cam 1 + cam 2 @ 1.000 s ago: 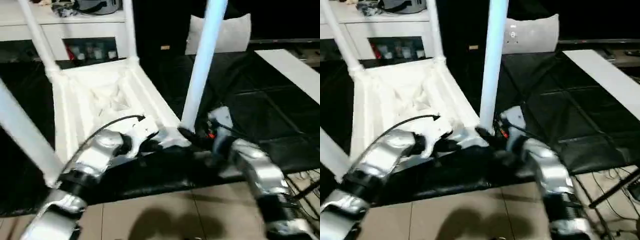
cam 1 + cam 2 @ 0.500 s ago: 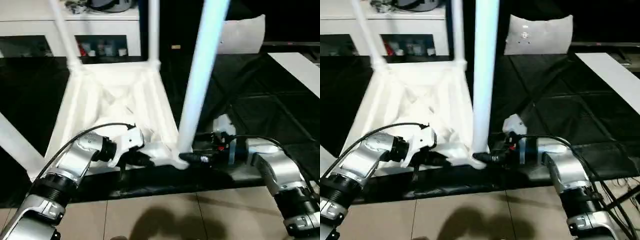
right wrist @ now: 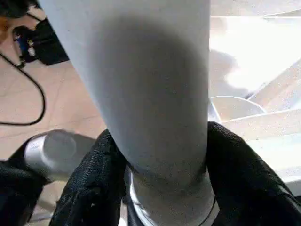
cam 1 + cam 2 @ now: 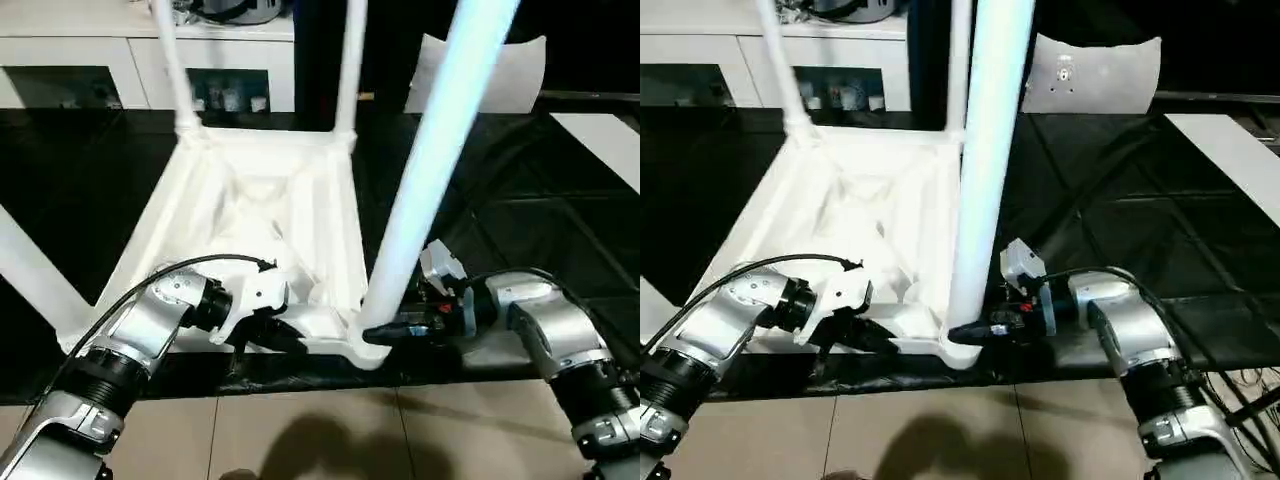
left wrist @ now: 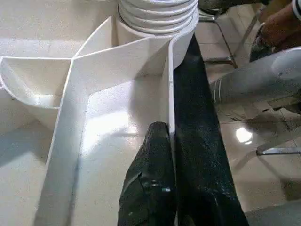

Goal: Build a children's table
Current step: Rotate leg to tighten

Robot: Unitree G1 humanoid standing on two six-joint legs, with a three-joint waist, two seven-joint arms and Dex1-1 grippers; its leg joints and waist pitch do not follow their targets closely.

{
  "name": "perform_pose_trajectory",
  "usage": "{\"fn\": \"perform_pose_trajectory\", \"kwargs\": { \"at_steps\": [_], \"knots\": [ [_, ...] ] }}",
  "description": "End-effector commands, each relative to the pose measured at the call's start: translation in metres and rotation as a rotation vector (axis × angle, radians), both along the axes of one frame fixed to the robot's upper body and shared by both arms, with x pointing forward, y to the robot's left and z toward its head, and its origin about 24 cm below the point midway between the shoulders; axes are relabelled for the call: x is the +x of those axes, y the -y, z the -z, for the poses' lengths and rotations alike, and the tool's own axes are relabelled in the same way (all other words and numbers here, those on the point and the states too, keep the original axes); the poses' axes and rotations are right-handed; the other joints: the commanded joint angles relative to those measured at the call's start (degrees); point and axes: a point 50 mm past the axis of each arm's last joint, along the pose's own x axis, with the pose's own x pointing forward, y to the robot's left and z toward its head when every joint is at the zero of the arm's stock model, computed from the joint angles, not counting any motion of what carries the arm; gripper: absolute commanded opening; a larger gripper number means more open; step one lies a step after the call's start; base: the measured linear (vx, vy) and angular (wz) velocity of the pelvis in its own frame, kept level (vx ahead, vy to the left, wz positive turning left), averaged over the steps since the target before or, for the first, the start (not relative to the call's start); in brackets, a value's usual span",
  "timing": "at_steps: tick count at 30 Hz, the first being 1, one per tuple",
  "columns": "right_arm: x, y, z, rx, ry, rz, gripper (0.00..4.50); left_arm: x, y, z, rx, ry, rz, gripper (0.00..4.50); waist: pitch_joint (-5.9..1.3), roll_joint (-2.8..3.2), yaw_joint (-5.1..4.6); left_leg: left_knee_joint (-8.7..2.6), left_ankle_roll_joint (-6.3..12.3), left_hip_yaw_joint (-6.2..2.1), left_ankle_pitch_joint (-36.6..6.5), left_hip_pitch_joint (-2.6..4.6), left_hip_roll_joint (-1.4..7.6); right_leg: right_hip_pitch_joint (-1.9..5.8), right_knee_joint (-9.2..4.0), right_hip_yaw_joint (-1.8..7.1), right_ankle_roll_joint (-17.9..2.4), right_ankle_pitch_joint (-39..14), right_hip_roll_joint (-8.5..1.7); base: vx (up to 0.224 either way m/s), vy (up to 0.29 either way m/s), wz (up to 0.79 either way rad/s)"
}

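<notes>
Clearly, right pincer clamps the leg; left pincer pinches tabletop rim.

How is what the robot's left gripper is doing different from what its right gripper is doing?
The left gripper pinches a thin flat rim wall of the table top; the right gripper wraps the round leg near its base. The left one's fingers sit nearly closed; the right one's are spread wide. Both grip the upside-down table on its near side.
</notes>
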Motion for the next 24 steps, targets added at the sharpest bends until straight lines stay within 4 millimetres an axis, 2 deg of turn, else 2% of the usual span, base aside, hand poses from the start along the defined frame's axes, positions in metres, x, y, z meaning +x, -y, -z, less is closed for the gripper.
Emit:
{"fn": "perform_pose_trajectory", "kwargs": {
  "at_steps": [1, 3, 5, 6, 7, 11, 14, 15, 16, 17, 18, 19, 21, 22, 23, 24],
  "knots": [
    [-0.001, 0.0, -0.002, -0.006, -0.012, -0.048, 2.12, 0.001, 0.009, -0.011, -0.031, 0.028, 0.073, 0.0, -3.97, -0.51, -0.47, -4.26, 2.1, 0.42, -14.37, 0.64, 1.16, 3.06, -3.19, 1.89, -10.93, -21.05, -2.4, 0.0, 0.0, 0.0],
    [-0.001, 0.0, -0.002, -0.006, -0.014, -0.056, 2.12, 0.001, 0.009, -0.011, -0.03, 0.027, 0.074, 0.0, -3.98, -0.67, -0.53, -4.24, 2.1, 0.43, -14.39, 0.61, 1.15, 3.06, -3.22, 1.87, -10.74, -21.37, -2.38, 0.0, 0.0, 0.0],
    [-0.001, 0.0, -0.002, -0.006, -0.016, -0.058, 2.04, 0.0, 0.009, -0.01, -0.029, 0.027, 0.074, 0.0, -4.03, -0.59, -0.5, -4.21, 2.13, 0.43, -14.07, 0.67, 1.16, 3.02, -3.19, 1.89, -10.8, -21.07, -2.37, 0.0, 0.0, 0.0],
    [-0.002, -0.001, -0.001, -0.008, -0.026, -0.068, 2.04, 0.0, 0.009, -0.01, -0.027, 0.026, 0.073, 0.0, -4.07, -1.01, -0.55, -4.17, 2.28, 0.49, -13.6, 0.59, 1.16, 3.07, -3.12, 1.88, -10.91, -20.53, -2.34, 0.0, 0.0, 0.0],
    [-0.003, -0.002, -0.001, -0.002, -0.038, -0.071, 2.02, 0.0, 0.009, -0.009, -0.026, 0.026, 0.072, 0.0, -4.07, -0.77, -0.46, -4.18, 2.37, 0.45, -13.22, 0.58, 1.17, 3.07, -3.0, 1.89, -11.01, -20.27, -2.37, 0.0, 0.0, 0.0],
    [-0.005, -0.008, -0.003, 0.065, -0.082, -0.041, 2.01, 0.002, 0.01, -0.009, -0.05, 0.029, 0.03, 0.0, -3.99, -0.81, -0.53, -4.23, 2.29, 0.46, -13.59, 0.6, 1.18, 3.05, -3.07, 1.87, -10.88, -20.54, -2.25, 0.0, 0.0, 0.0],
    [-0.01, -0.019, 0.002, 0.061, -0.097, 0.016, 2.01, 0.01, 0.017, -0.013, -0.103, 0.059, -0.073, 0.0, -3.74, -0.57, -0.58, -4.42, 1.58, 0.47, -15.09, 0.71, 1.16, 2.83, -3.47, 1.96, -9.74, -23.18, -2.24, 0.0, 0.0, 0.0],
    [-0.01, -0.024, 0.005, 0.054, -0.086, 0.051, 2.01, 0.013, 0.02, -0.014, -0.107, 0.075, -0.108, 0.0, -3.73, -0.64, -0.47, -4.4, 1.28, 0.37, -15.67, 1.01, 1.16, 2.69, -3.62, 1.87, -9.46, -24.24, -2.3, 0.0, 0.0, 0.0],
    [-0.009, -0.029, 0.008, 0.053, -0.077, 0.101, 2.01, 0.016, 0.022, -0.014, -0.102, 0.085, -0.152, 0.0, -3.51, -0.76, -0.88, -4.51, 0.41, 0.25, -17.27, 0.76, 0.84, 2.78, -4.04, 1.79, -7.66, -28.21, -2.35, 0.0, 0.0, 0.0],
    [-0.008, -0.03, 0.009, 0.053, -0.075, 0.118, 2.01, 0.017, 0.023, -0.013, -0.099, 0.088, -0.165, 0.0, -3.42, -0.8, -1.02, -4.53, 0.2, 0.16, -17.97, 0.85, 0.7, 2.74, -4.32, 1.65, -6.9, -30.31, -2.39, 0.0, 0.0, 0.0],
    [-0.008, -0.032, 0.009, 0.053, -0.074, 0.133, 2.01, 0.018, 0.023, -0.013, -0.096, 0.091, -0.176, 0.0, -3.52, -0.87, -1.37, -4.47, -0.06, -0.05, -18.48, 0.76, 0.56, 2.88, -4.62, 1.43, -5.43, -33.28, -2.55, 0.0, 0.0, 0.0],
    [-0.004, -0.038, 0.011, 0.066, -0.069, 0.206, 2.01, 0.021, 0.028, -0.014, -0.111, 0.098, -0.219, 0.0, -3.36, -0.47, -1.84, -4.49, -0.45, -0.12, -19.36, 0.83, 0.46, 2.59, -5.11, 1.31, -4.58, -34.93, -2.43, 0.0, 0.0, 0.0],
    [0.006, -0.053, 0.014, 0.061, -0.059, 0.363, 2.01, 0.026, 0.042, -0.017, -0.145, 0.108, -0.303, 0.0, -3.42, -0.58, -2.49, -4.31, -0.61, -0.18, -20.01, 0.87, 0.23, 2.52, -5.29, 1.08, -3.85, -36.08, -2.26, 0.0, 0.0, 0.0],
    [0.01, -0.059, 0.016, 0.045, -0.053, 0.436, 2.01, 0.028, 0.049, -0.019, -0.16, 0.111, -0.343, 0.0, -3.48, -0.3, -3.3, -4.37, -1.27, -0.62, -20.0, 0.5, -0.08, 2.96, -5.49, 0.46, -2.62, -37.72, -2.33, 0.0, 0.0, 0.0],
    [0.014, -0.063, 0.018, 0.018, -0.054, 0.515, 2.01, 0.03, 0.055, -0.02, -0.173, 0.117, -0.382, 0.0, -3.37, -0.28, -3.84, -4.44, -1.35, -0.6, -20.2, 0.36, 0.0, 2.9, -5.6, 0.48, -2.46, -37.68, -2.2, 0.0, 0.0, 0.0],
    [0.017, -0.065, 0.019, 0.0, -0.055, 0.563, 2.0, 0.031, 0.058, -0.021, -0.182, 0.119, -0.406, 0.0, -3.33, -0.39, -4.72, -4.33, -1.64, -0.76, -20.95, 0.27, -0.16, 2.83, -5.82, -0.01, -2.01, -38.68, -2.04, 0.0, 0.0, 0.0]
  ]
}}
